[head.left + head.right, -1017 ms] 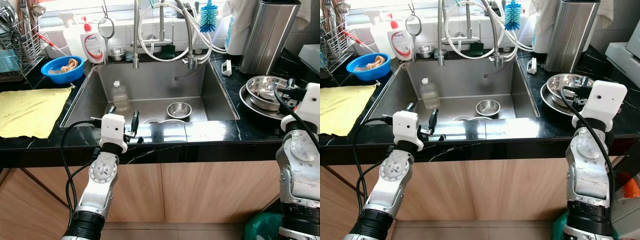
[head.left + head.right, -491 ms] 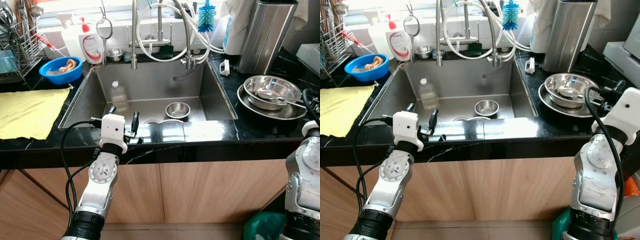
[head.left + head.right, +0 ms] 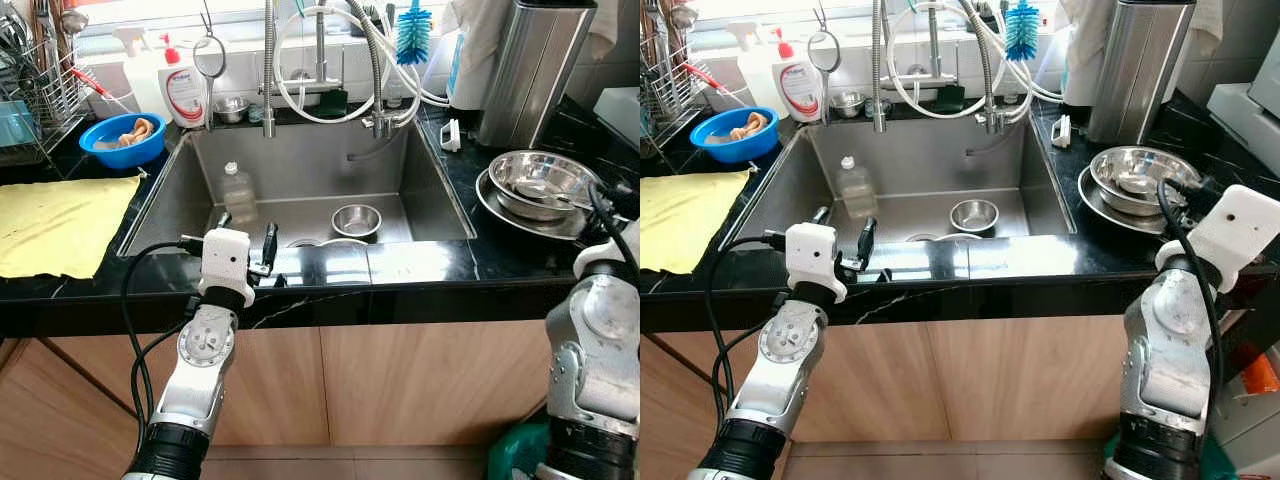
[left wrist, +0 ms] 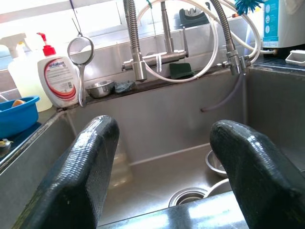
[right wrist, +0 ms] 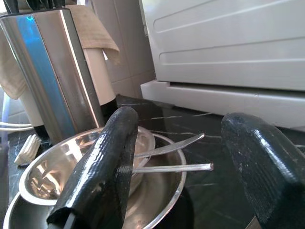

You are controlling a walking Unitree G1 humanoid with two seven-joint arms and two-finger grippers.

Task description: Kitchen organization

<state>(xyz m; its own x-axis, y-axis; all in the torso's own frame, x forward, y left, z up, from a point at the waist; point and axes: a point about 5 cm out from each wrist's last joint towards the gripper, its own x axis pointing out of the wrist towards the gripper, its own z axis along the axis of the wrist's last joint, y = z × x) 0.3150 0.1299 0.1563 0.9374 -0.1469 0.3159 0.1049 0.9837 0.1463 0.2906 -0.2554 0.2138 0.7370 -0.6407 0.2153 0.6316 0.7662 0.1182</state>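
My left gripper [image 3: 246,230] hangs open over the front rim of the steel sink [image 3: 440,190], holding nothing, and its fingers [image 4: 90,157] point into the basin. In the sink lie a small steel bowl [image 3: 356,219] and a clear plastic bottle [image 3: 240,190]. On the right counter stand stacked steel bowls [image 3: 540,185] with two utensils [image 5: 171,160] lying in them. My right gripper [image 5: 183,121] is open and empty, just short of those bowls and facing them, with its white wrist [image 3: 1240,225] at the counter's right edge.
A yellow cloth [image 3: 60,220] covers the left counter, with a blue bowl [image 3: 122,137], a soap bottle [image 3: 186,92] and a dish rack [image 3: 35,90] behind it. Faucet hoses [image 3: 330,70] loop over the sink. A tall steel canister [image 3: 535,65] stands behind the bowls.
My right arm has moved and turned a little, staying by the stacked bowls. The left arm has stayed put. The camera has shifted slightly.
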